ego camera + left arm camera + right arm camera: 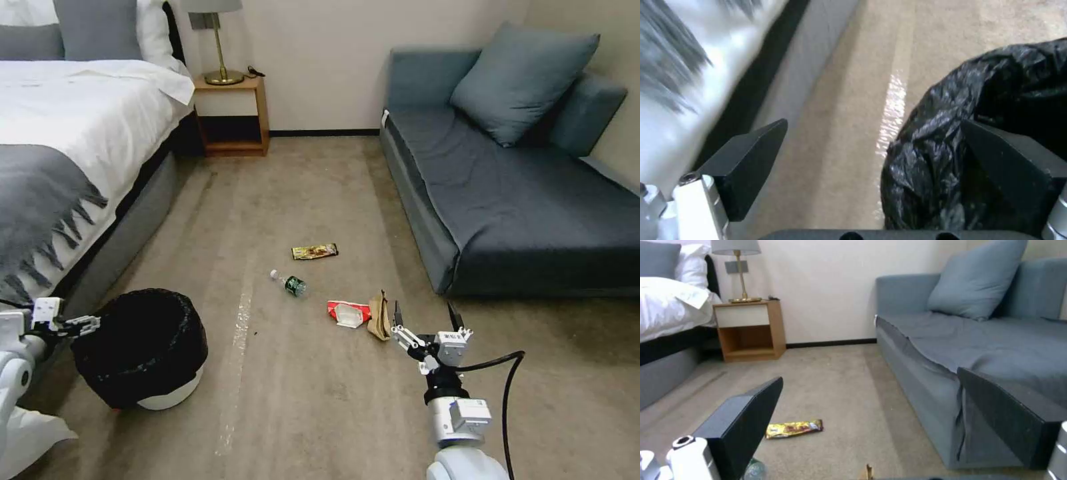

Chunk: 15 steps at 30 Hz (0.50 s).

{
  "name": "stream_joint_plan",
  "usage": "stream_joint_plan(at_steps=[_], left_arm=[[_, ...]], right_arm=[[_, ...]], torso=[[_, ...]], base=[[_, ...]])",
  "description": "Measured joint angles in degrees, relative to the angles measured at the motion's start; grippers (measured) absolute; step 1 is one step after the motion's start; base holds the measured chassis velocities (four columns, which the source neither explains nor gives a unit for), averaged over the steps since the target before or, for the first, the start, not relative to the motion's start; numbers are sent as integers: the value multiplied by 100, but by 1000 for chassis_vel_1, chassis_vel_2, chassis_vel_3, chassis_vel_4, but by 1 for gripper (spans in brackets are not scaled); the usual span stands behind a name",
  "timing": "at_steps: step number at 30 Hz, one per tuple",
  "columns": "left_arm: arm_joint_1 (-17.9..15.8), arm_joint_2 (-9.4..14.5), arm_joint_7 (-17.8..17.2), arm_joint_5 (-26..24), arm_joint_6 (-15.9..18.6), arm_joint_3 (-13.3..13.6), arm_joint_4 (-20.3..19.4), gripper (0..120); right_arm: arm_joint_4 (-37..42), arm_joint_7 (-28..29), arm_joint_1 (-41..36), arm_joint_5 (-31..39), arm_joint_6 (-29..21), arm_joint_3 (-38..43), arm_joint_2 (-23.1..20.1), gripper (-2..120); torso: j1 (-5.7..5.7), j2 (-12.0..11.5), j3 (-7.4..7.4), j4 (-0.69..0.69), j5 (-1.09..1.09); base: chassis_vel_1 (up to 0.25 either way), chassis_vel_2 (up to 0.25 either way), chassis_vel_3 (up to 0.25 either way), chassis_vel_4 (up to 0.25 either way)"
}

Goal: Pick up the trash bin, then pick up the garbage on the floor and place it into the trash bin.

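Observation:
The trash bin [143, 347], white with a crinkly black bag [951, 133], stands on the carpet at the lower left beside the bed. My left gripper [87, 325] is at its near-left rim and open [873, 125]; one finger [1009, 166] lies against the bag, the other [746, 166] is out over bare carpet. The garbage lies mid-floor: a gold-brown wrapper [315, 251] [793, 428], a small bottle [290, 283], a red-and-white wrapper [347, 312] and a brown paper bag [380, 317]. My right gripper [427, 317] [869, 380] hangs open just right of the paper bag, holding nothing.
A bed [67, 167] runs along the left, with a wooden nightstand [233, 113] and lamp behind it. A blue-grey sofa [520, 200] fills the right side. A shiny tape strip [237, 340] crosses the carpet between the bin and the litter.

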Motion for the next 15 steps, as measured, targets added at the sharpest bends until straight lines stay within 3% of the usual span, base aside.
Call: stream_joint_plan(at_steps=[4,15], left_arm=[[-101,-34,173,-246,258,36,233,91],[-258,-146,463,-161,401,107,397,68]], right_arm=[[42,24,-1,-24,-8,-8,49,100],[99,49,-57,-44,-11,-7,53,100]], torso=[[0,0,0,1,0],[0,0,0,0,0]], base=[[0,0,0,0],[0,0,0,0]])
